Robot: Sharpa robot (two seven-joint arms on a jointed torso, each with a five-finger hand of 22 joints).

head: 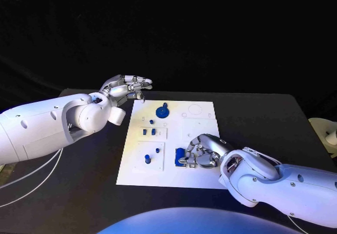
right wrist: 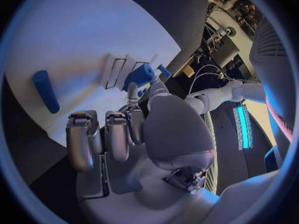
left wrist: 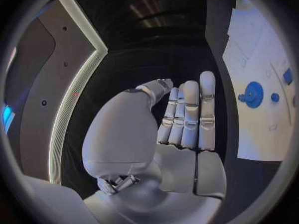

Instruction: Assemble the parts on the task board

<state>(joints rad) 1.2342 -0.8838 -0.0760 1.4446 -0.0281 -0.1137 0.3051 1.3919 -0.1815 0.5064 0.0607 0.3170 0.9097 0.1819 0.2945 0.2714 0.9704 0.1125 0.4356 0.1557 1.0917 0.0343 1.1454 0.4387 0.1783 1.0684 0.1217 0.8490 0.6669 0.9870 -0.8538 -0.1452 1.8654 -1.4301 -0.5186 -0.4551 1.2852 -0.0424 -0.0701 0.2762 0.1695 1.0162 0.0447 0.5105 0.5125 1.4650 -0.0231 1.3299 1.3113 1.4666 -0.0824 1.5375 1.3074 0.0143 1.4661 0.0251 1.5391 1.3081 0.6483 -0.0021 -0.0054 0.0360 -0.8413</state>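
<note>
The white task board (head: pixel 200 124) lies in the middle of the black table. On it are a blue gear (head: pixel 163 111), small blue pegs (head: pixel 148 131) and a blue peg (head: pixel 147 158) near the front. My right hand (head: pixel 205 152) hovers over the board's near right part, fingers curled. Its thumb and one finger close round a blue block (head: pixel 181 155), the same blue block (right wrist: pixel 141 75) in the right wrist view. A blue cylinder (right wrist: pixel 46 90) lies apart on the board. My left hand (head: pixel 127 88) hovers off the board's far left corner. This left hand (left wrist: pixel 187 115) holds nothing; the gear (left wrist: pixel 253 93) lies to its right.
A pale round object (head: pixel 325 132) sits at the table's right edge. Bare black table (head: pixel 273 122) runs right of the board, and more lies left of it under my left arm (head: pixel 49 124).
</note>
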